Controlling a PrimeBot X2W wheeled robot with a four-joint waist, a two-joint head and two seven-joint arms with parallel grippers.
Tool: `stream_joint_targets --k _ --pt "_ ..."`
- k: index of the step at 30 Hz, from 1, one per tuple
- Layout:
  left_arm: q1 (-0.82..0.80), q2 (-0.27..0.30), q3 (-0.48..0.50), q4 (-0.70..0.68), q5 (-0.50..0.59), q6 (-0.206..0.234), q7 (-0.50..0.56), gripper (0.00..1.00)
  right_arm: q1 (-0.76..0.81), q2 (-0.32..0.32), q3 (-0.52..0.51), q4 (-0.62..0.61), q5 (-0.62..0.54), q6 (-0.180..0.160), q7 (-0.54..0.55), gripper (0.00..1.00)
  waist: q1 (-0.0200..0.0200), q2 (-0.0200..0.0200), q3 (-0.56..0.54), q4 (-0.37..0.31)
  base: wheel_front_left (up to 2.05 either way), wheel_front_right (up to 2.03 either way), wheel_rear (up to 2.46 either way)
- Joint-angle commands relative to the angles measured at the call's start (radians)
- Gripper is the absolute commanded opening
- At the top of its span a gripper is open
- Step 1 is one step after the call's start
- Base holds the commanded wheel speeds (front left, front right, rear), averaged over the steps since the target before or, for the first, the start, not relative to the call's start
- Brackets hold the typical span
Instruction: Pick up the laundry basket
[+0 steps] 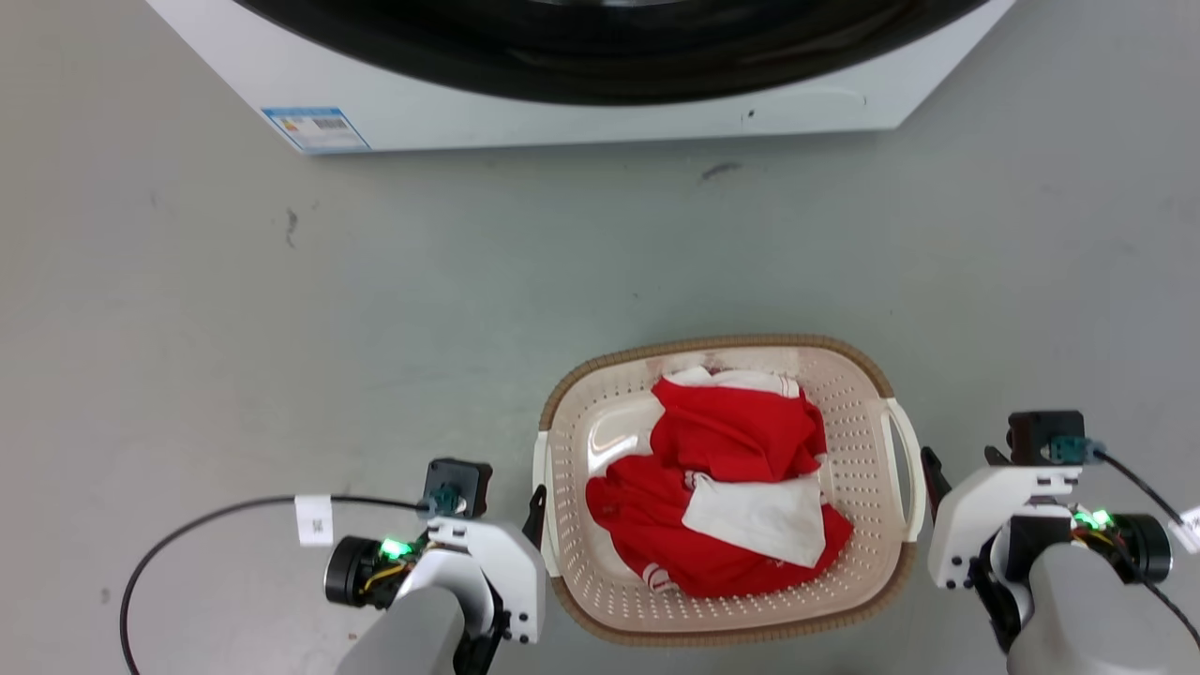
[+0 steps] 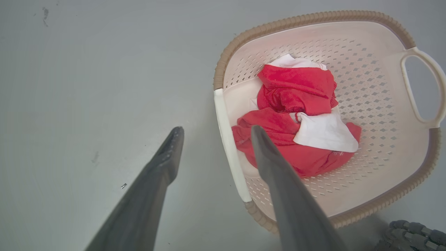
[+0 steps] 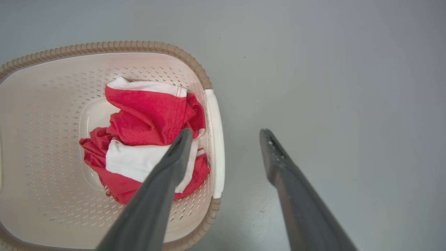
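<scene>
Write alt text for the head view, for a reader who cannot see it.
A cream laundry basket holding red and white clothes sits on a grey floor, with the robot's left gripper close beside its left side and the right gripper beside its right side. A white washer stands beyond it.

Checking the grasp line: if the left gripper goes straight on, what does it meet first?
Probably the white handle of the laundry basket, which sits between the open fingers of the left gripper; depth is unclear.
</scene>
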Motion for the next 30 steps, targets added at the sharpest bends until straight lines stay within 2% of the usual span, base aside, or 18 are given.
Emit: stream_joint_targets --k 1,16,30 --pt "-0.025 0.001 -0.006 0.012 -0.006 -0.004 0.006 1.0 -0.03 -0.006 -0.004 0.02 -0.001 -0.001 0.001 1.0 -0.0001 0.0 0.026 -0.008 0.0 0.0 0.0" --pt "-0.212 0.002 -0.084 0.123 -0.123 0.007 0.092 1.0 -0.279 -0.024 0.026 0.311 -0.032 -0.001 0.011 1.0 -0.0001 0.0 0.178 -0.027 0.0 0.0 0.0" --pt "-0.315 0.002 -0.136 0.19 -0.181 0.015 0.163 1.0 -0.372 -0.002 0.074 0.405 -0.027 -0.001 0.056 1.0 -0.0001 0.0 0.26 -0.04 0.0 0.0 0.0"
